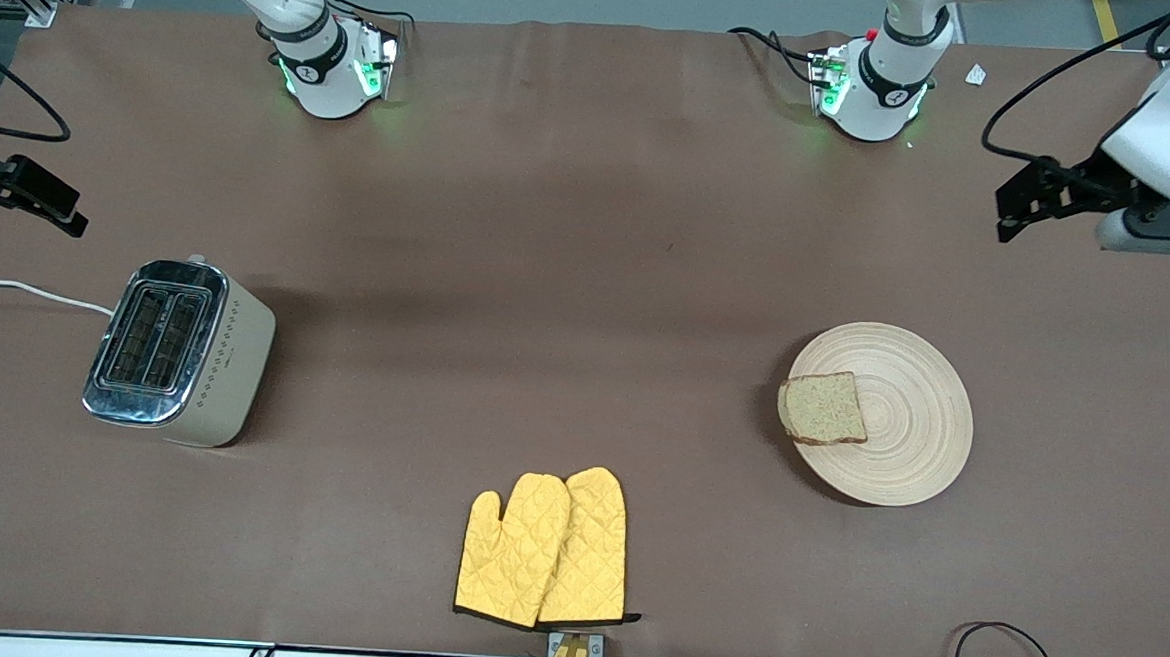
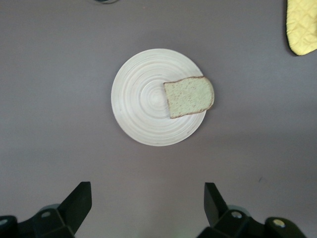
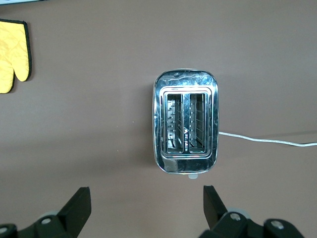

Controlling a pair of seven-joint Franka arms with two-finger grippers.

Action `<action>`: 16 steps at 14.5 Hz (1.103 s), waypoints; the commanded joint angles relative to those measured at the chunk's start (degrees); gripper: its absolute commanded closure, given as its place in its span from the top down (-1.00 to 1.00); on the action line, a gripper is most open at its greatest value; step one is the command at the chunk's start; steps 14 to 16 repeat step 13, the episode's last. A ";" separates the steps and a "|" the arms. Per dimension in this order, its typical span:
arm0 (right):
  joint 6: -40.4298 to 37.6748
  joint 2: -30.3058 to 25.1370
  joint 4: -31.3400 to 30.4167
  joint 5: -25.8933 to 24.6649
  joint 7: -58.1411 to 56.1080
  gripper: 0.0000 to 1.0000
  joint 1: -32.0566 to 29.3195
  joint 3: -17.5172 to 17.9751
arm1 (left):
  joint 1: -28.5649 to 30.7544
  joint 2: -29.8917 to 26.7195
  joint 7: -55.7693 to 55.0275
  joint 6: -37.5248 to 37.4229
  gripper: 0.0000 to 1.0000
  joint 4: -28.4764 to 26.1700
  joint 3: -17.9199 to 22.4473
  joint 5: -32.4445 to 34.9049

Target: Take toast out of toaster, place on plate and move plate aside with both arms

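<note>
The toast (image 1: 823, 408) lies on the round wooden plate (image 1: 909, 456), at the plate's edge toward the right arm's end, its crust slightly overhanging the rim. Both show in the left wrist view, toast (image 2: 188, 96) on plate (image 2: 138, 99). My left gripper (image 1: 1014, 213) hangs open and empty high over the bare table at the left arm's end; its open gripper (image 2: 147, 198) shows in the left wrist view too. My right gripper (image 1: 51, 205) hangs open and empty over the table at the right arm's end; its open gripper (image 3: 147, 198) shows in the right wrist view.
A cream and chrome toaster (image 1: 178, 352) with two empty slots stands toward the right arm's end, its white cord (image 1: 26, 289) running off the table; it shows in the right wrist view (image 3: 186, 127). Two yellow oven mitts (image 1: 545, 549) lie near the front edge.
</note>
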 commanded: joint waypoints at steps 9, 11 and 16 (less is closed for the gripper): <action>0.58 -0.96 -1.09 -0.57 -0.68 1.00 -1.05 0.68 | -1.68 -8.23 -0.93 -0.18 1.00 -8.35 3.27 -4.18; 0.58 -0.96 -1.09 -0.57 -0.68 1.00 -0.97 0.68 | -1.24 -7.01 -0.93 -0.44 1.00 -6.69 3.18 -4.01; 0.58 -0.96 -1.09 -0.57 -0.68 1.00 -1.05 0.68 | -1.24 -6.30 -0.93 -0.97 1.00 -6.24 3.18 -3.31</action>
